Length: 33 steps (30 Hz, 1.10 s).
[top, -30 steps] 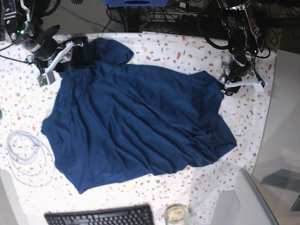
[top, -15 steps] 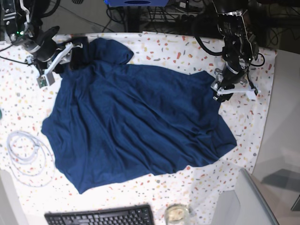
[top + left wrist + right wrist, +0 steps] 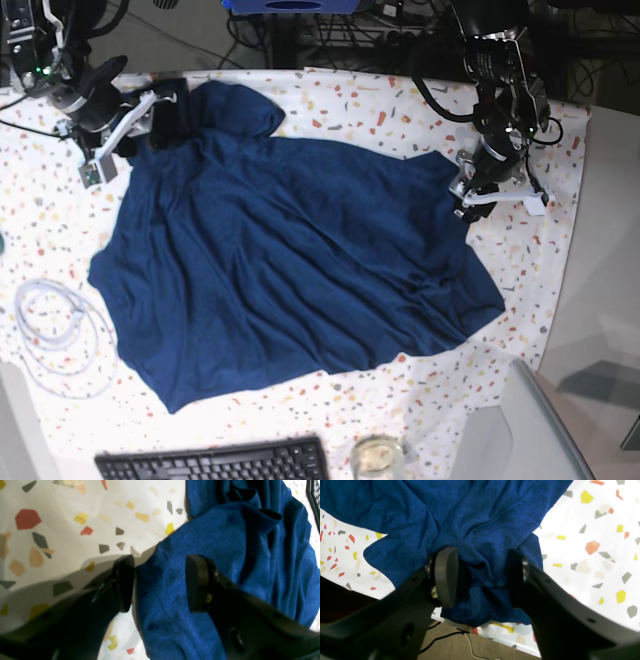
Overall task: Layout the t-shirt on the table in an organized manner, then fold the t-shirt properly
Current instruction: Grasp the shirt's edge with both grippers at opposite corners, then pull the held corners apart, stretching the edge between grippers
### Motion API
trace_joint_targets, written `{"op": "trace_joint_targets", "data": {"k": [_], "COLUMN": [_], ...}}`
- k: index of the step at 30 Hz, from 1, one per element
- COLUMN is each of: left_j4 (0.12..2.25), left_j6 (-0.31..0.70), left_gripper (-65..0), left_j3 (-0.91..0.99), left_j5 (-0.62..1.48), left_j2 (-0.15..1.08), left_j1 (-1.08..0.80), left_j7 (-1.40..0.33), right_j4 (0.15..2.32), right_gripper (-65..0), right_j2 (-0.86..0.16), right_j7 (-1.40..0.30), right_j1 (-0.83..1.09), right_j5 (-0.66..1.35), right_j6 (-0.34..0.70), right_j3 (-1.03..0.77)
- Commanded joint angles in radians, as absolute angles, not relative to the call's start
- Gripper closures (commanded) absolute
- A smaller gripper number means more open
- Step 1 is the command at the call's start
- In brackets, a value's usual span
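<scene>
The dark navy t-shirt (image 3: 290, 270) lies spread and wrinkled across the speckled white table (image 3: 380, 110). At the shirt's right edge, my left gripper (image 3: 462, 203) is low over the cloth. In the left wrist view that gripper (image 3: 160, 585) is open and straddles the hem: one finger over the bare table (image 3: 62, 517), the other over the t-shirt (image 3: 225, 542). My right gripper (image 3: 160, 112) is at the shirt's far left corner. The right wrist view shows it (image 3: 481, 580) open, with bunched t-shirt (image 3: 475, 517) fabric between its pads, close to the table (image 3: 595, 530) edge.
A black keyboard (image 3: 210, 462) lies at the near edge, beside a small glass (image 3: 377, 455). A coiled white cable (image 3: 55, 330) lies on the left side. A grey panel (image 3: 525, 430) rises at the near right corner. Cables run behind the far edge.
My left gripper has moved slightly left and a little lower, at the shirt's right edge. The right arm and the shirt have stayed where they were.
</scene>
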<state>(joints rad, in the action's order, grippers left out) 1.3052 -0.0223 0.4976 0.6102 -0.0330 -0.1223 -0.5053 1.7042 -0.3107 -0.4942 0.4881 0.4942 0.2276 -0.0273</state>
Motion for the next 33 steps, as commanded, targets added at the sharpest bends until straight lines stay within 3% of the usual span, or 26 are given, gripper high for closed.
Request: {"op": "trace_joint_targets", "data": {"k": [1,4,8,11,18,20,21,30,33], "left_j4": [1.313,1.313,1.313,1.313,1.313,1.314,1.316,1.508,1.587], "left_j6": [-0.030,-0.030,-0.030,-0.030,-0.030,-0.030,-0.030,-0.122,-0.124], "left_gripper": [-31.1,-28.1,-14.5,-9.5,-8.4,-0.8,0.0,0.0,0.0], "left_j3": [0.501,0.501,0.501,0.503,0.503,0.503,0.503,0.501,0.501], "left_j5": [0.610,0.610,0.607,0.607,0.608,0.608,0.608,0.610,0.610], "left_j2": [-0.033,-0.031,-0.031,-0.031,-0.030,-0.028,-0.028,-0.028,-0.027], "left_j1": [-0.125,-0.125,-0.125,-0.125,-0.124,-0.124,-0.124,-0.189,-0.220], "left_j7": [-0.521,-0.521,-0.521,-0.521,-0.522,-0.522,-0.522,-0.522,-0.522], "right_j4": [1.718,1.716,1.716,1.716,1.716,1.716,1.716,1.716,1.693], "right_gripper": [-29.6,-29.6,-29.6,-29.6,-29.6,-29.6,-29.7,-30.9,-38.1], "right_j2": [-0.320,-0.320,-0.320,-0.320,-0.320,-0.320,-0.320,-0.312,-0.257], "right_j7": [-0.475,-0.475,-0.475,-0.475,-0.475,-0.475,-0.475,-0.475,-0.479], "right_j1": [0.483,0.475,0.473,0.473,0.473,0.473,0.473,0.441,0.392], "right_j5": [0.506,0.506,0.506,0.506,0.506,0.506,0.506,0.512,0.512], "right_j6": [0.234,0.234,0.234,0.234,0.234,0.234,0.234,0.225,0.234], "right_j3": [-0.035,-0.035,-0.035,-0.033,-0.035,-0.035,-0.035,-0.097,-0.176]}}
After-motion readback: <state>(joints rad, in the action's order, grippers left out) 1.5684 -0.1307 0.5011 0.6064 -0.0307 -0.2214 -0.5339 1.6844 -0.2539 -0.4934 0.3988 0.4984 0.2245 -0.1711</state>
